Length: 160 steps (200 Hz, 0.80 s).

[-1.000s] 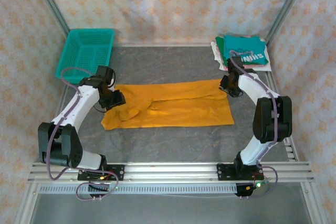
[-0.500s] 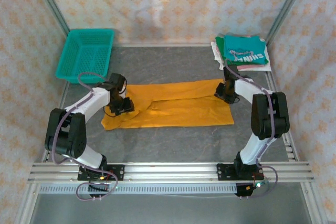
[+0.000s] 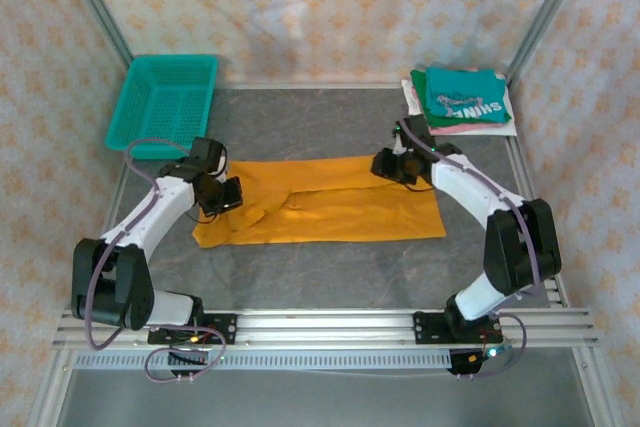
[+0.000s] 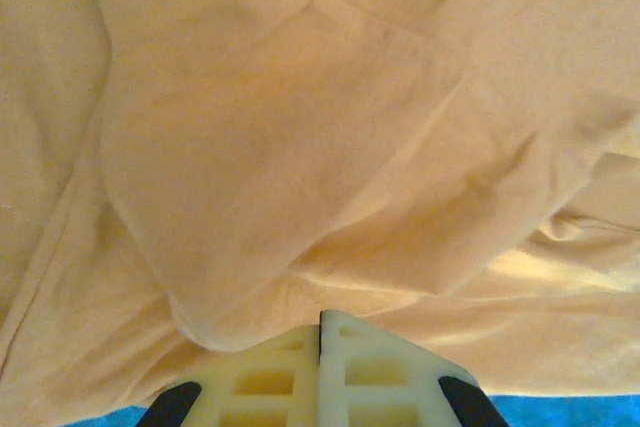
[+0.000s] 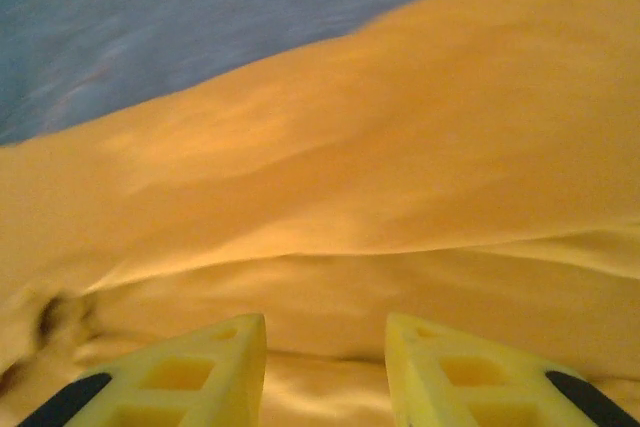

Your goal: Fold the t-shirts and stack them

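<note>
Orange shirt [image 3: 340, 209] lies as a long strip, already doubled lengthwise, across the middle of the tabletop [image 3: 330, 277]. The cross fold and the stacking remain to be done. The stack of folded shirts [image 3: 462, 99], teal on top, sits at the far right corner, well apart from the strip. The basket [image 3: 165, 97] stands at the far left. The left tool [image 3: 222, 193] is on the rumpled left end. In its wrist view the left tool [image 4: 320, 332] is pressed together with its tips against a fold of cloth [image 4: 300, 147]; whether any cloth is caught there cannot be told. The right tool [image 3: 384, 164] is at the far edge, and the right wrist view shows it [image 5: 325, 332] partly open above the cloth [image 5: 400, 197], pinching nothing. Risks noted: the left end is bunched, so a lift from there could take one layer only and open the lengthwise fold. The two tools also stand at unlike points along the strip, so an uneven pull could skew the edges. A closure by the right tool short of the hem would come away empty. Against the earlier frames, the right tool has travelled from the far right corner of the shirt leftward along the far edge. The left tool has shifted only slightly, and the shirt's outline is much the same.
</note>
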Motion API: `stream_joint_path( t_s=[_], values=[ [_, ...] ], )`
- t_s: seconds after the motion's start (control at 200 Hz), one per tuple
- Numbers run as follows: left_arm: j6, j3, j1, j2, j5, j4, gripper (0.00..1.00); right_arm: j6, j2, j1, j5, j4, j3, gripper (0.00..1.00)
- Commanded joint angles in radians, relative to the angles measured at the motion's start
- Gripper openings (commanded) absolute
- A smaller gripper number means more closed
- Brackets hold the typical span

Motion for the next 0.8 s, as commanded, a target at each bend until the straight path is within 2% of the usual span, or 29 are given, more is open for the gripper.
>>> stream_joint_path(
  t_s=[0.0,0.12,0.165,0.19,0.25,0.31,0.43,0.535,0.641,0.736,0.796],
  values=[
    [-0.009,0.022,0.018,-0.014,0.011,-0.064,0.00,-0.045,0.003,0.086,-0.108,0.138,-0.047,0.37],
    [-0.010,0.008,0.030,-0.006,0.018,-0.079,0.00,-0.039,0.088,0.178,-0.176,0.204,-0.035,0.37],
    [-0.011,-0.001,0.030,-0.004,0.018,-0.091,0.17,-0.047,0.122,0.221,-0.178,0.203,-0.013,0.36],
    [-0.008,-0.007,0.032,-0.004,0.016,-0.100,0.23,-0.052,0.142,0.244,-0.178,0.203,0.000,0.36],
    [-0.008,-0.032,0.033,-0.015,0.000,-0.112,0.27,-0.056,0.183,0.297,-0.178,0.213,0.025,0.36],
    [-0.021,-0.073,0.035,-0.031,-0.014,-0.094,0.37,-0.056,0.222,0.341,-0.163,0.222,0.051,0.36],
    [-0.035,-0.132,0.038,-0.002,0.003,-0.015,0.42,-0.025,0.291,0.389,-0.184,0.261,0.091,0.36],
    [-0.030,-0.143,0.039,0.056,0.025,0.067,0.41,0.000,0.310,0.401,-0.191,0.291,0.100,0.37],
    [-0.023,-0.135,0.036,0.090,0.058,0.120,0.26,-0.001,0.302,0.401,-0.174,0.281,0.102,0.37],
    [-0.014,-0.116,0.037,0.111,0.051,0.124,0.26,-0.019,0.288,0.401,-0.153,0.259,0.100,0.37],
    [-0.008,-0.104,0.037,0.119,0.042,0.115,0.31,-0.019,0.284,0.401,-0.145,0.258,0.096,0.37]
  ],
)
